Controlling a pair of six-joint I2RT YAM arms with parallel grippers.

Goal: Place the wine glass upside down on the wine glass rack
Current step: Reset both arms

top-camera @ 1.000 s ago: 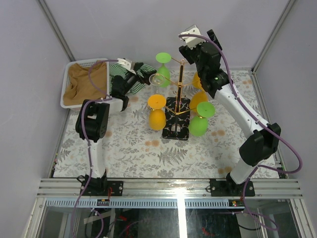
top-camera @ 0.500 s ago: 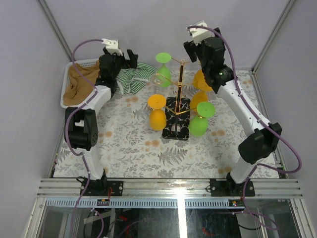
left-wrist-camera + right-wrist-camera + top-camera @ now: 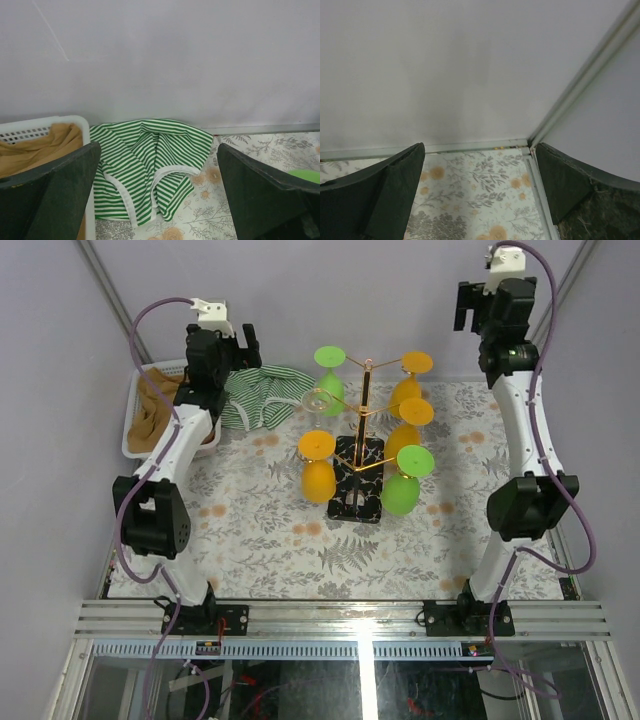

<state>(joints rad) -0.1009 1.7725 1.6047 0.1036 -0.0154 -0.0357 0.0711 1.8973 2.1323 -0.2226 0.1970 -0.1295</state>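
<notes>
Up high at the left, the left gripper (image 3: 157, 152) has its fingers wide apart and holds nothing. To its left is a white basket (image 3: 132, 405) with a brown cloth (image 3: 160, 405) in it. Just below and in front of this gripper a green striped cloth (image 3: 150, 165) lies on the flowery table (image 3: 250, 530), right beside the basket. Off to its right, well apart, stands the wine glass rack (image 3: 366, 405) on its black base (image 3: 365, 502). Orange glasses (image 3: 317, 478) and green glasses (image 3: 401, 495) hang on it, feet up. The clear wine glass (image 3: 317, 400) is on the rack's side nearer the left gripper; I cannot tell which way up it is. Far right of the rack, the right gripper (image 3: 479, 155) has its fingers wide apart too, empty
</notes>
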